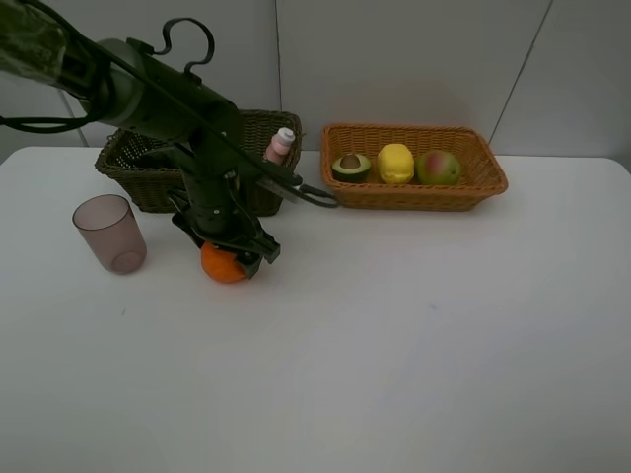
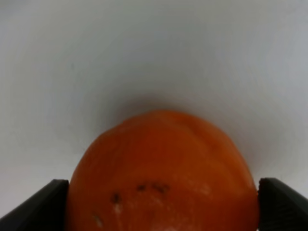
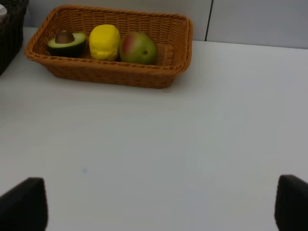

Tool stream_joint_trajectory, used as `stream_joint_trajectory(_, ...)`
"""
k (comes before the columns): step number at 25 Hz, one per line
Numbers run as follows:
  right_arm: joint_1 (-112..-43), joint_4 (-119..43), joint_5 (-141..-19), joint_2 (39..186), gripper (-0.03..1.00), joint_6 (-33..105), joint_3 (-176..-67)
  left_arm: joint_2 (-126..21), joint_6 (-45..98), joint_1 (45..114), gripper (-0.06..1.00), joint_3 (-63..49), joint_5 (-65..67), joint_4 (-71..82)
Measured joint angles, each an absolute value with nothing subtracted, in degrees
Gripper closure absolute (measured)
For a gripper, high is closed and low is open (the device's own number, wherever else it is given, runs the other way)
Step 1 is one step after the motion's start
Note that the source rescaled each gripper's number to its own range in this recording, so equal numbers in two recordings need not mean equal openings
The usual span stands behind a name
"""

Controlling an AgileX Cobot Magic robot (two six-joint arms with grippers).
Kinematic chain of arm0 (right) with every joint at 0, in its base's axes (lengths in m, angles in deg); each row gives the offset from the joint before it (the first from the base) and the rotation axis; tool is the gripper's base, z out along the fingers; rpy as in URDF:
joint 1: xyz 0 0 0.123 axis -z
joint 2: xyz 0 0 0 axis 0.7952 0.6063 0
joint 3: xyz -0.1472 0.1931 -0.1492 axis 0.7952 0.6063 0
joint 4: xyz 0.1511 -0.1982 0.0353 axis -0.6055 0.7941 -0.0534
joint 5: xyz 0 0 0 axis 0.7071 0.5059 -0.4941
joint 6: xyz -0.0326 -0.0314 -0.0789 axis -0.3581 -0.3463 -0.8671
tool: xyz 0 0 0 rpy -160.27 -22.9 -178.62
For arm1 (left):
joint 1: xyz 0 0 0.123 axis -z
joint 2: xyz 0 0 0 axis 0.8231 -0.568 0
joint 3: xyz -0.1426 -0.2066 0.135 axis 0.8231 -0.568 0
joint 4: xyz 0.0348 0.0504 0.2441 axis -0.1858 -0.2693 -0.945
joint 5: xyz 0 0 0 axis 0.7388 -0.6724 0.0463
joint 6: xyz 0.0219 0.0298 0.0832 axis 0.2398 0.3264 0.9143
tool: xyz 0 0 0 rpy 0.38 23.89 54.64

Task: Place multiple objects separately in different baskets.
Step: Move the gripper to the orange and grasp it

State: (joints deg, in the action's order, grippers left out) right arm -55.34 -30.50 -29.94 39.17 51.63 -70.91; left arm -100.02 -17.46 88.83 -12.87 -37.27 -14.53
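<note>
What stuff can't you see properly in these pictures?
- Dark basket: the high view's left arm covers its middle, so only the pink bottle shows inside.
- Orange: in the high view the left gripper hides its top; the left wrist view's edge cuts its bottom off.
- Right gripper: only two dark fingertips show in its wrist view.

Avocado (image 1: 351, 166), lemon (image 1: 395, 163), mango (image 1: 439, 168) lie in the right basket (image 1: 414, 197).
</note>
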Motion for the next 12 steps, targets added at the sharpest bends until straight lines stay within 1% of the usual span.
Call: stream_joint_trajectory(12,-55.3,-30.5,-29.9,39.2,-0.03,51.6,-70.9,-100.4,-17.5,88.5,-0.05,-12.9,-38.6,-14.5)
